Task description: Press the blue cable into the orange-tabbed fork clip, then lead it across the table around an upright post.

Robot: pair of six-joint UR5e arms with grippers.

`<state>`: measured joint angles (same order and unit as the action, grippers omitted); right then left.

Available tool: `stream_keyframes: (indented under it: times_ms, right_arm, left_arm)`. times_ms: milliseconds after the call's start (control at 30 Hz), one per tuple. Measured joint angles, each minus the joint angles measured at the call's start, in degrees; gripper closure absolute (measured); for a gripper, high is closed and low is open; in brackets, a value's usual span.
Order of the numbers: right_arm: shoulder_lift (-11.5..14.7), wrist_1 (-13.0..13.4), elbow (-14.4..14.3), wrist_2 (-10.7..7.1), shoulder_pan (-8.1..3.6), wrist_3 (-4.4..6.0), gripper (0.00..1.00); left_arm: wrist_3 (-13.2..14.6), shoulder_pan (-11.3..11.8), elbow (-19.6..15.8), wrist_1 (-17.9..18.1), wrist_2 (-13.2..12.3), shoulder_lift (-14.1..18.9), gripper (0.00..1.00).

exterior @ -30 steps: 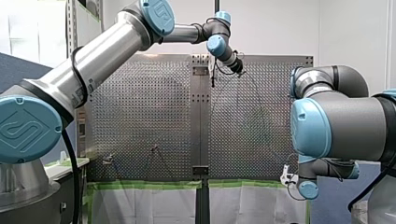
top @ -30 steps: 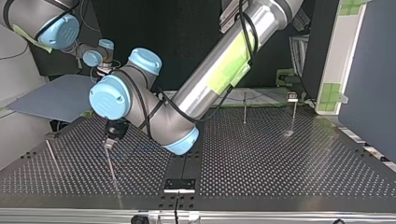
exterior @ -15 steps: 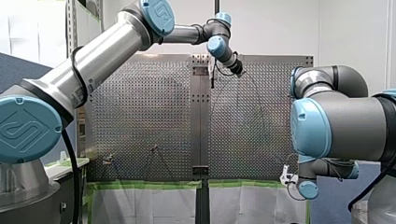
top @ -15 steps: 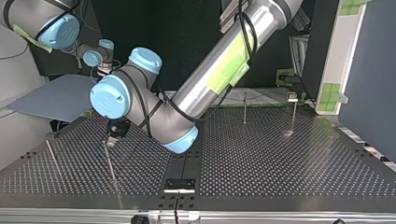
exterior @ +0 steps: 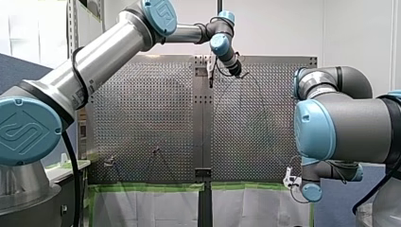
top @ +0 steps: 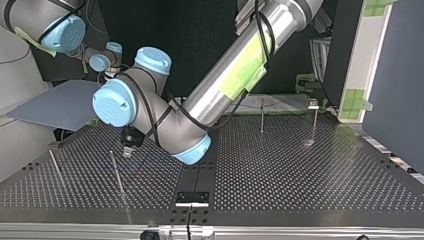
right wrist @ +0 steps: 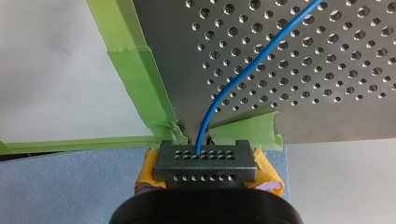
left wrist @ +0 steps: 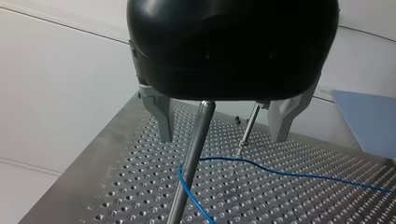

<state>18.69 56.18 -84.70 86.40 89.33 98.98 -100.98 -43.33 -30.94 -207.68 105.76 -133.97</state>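
Since the blue cable point(left wrist: 289, 175) already curls round the shaft of the nearer upright post point(left wrist: 191, 163), the job now, as I judge it, is to keep that loop seated. My left gripper point(left wrist: 223, 123) hangs with its metal fingers point(left wrist: 163, 116) spread wide and empty, the post standing ahead between them, so any lift should go straight off without brushing post or wire. My right gripper point(right wrist: 205, 161) is clamped on the cable between its yellow pads point(right wrist: 266, 170), just off the taped edge of the perforated table point(right wrist: 327, 107); it should hold gentle tension, not drag. Against the top view a second ago, my left gripper has slid off the post's top toward that view's right, leaving the post bare.
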Motion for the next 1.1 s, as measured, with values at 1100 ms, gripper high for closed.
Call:
stream_keyframes:
  times_ms: [1100]
  right_arm:
    - [0.0, -0.2, 0.01, -0.07, 0.17, -0.09, 1.0]
  left_arm:
    - [2.1, -0.36, -5.28, 0.55, 2.78, 4.78, 0.01]
